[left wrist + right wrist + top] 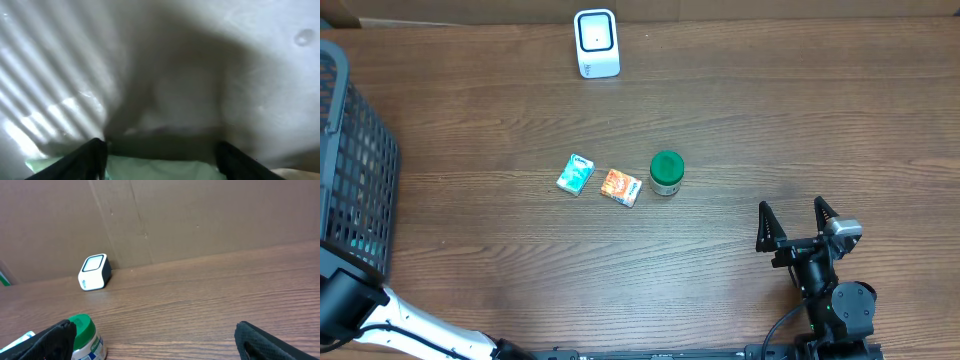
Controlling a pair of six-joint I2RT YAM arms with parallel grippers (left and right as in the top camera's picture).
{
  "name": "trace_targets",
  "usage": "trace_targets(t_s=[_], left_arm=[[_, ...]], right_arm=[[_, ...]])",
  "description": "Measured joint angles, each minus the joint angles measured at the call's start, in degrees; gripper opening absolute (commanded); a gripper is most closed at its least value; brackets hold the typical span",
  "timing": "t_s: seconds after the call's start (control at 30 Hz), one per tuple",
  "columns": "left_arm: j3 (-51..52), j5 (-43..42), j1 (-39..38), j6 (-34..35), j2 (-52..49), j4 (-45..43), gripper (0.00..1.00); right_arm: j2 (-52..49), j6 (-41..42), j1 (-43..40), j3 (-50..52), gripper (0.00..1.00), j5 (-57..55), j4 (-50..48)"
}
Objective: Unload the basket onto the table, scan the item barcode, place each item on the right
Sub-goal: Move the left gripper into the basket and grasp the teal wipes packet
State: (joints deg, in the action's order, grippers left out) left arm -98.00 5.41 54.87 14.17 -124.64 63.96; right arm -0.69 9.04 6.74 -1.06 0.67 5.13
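My left gripper (161,145) is down inside the black mesh basket (350,170) at the table's left edge, hidden from overhead. In its blurred wrist view a pale green item (160,167) fills the gap between its two dark fingers; whether they press on it is unclear. The white barcode scanner (596,43) (95,272) stands at the far edge of the table. My right gripper (791,206) (152,330) rests open and empty at the near right, pointing toward the far edge, well right of the scanner.
In a row at mid-table lie a teal box (575,174), an orange box (620,187) and a green-lidded jar (666,173) (85,337). A brown cardboard wall stands behind the scanner.
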Motion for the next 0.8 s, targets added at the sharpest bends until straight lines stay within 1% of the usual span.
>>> trace_targets(t_s=[0.03,0.1,0.17,0.37,0.47,0.53,0.67,0.8], left_arm=[[0.57,-0.07,-0.02,-0.24,0.35,-0.46,0.51],[1.27,-0.63,-0.09,-0.68,0.63,-0.87,0.34],[1.60,-0.94,-0.13,-1.01,0.76,-0.98,0.04],[1.64,-0.92,-0.46,-1.09,0.79,-0.11,0.04],[0.72,-0.92,-0.46,-1.09,0.59,2.23,0.04],[-1.14,-0.85,-0.46,-1.07,-0.15,5.40,0.04],[-8.37,-0.42,-0.39,-0.70,-1.44,12.22,0.04],[-20.13,-0.09,-0.39,-0.13,-1.44,18.67,0.04]], right_arm=[[0.00,-0.02,0.00,0.00,1.00,-0.02,0.02],[0.00,-0.02,0.00,0.00,1.00,0.02,0.00],[0.00,-0.02,0.00,0.00,1.00,0.00,0.02],[0.00,-0.04,-0.02,0.00,1.00,0.00,0.02],[0.00,-0.02,-0.02,0.00,1.00,0.00,0.02],[0.00,-0.02,-0.02,0.00,1.00,0.00,0.02],[0.00,-0.02,0.00,0.00,1.00,0.00,0.04],[0.00,-0.04,0.00,0.00,1.00,0.00,0.02]])
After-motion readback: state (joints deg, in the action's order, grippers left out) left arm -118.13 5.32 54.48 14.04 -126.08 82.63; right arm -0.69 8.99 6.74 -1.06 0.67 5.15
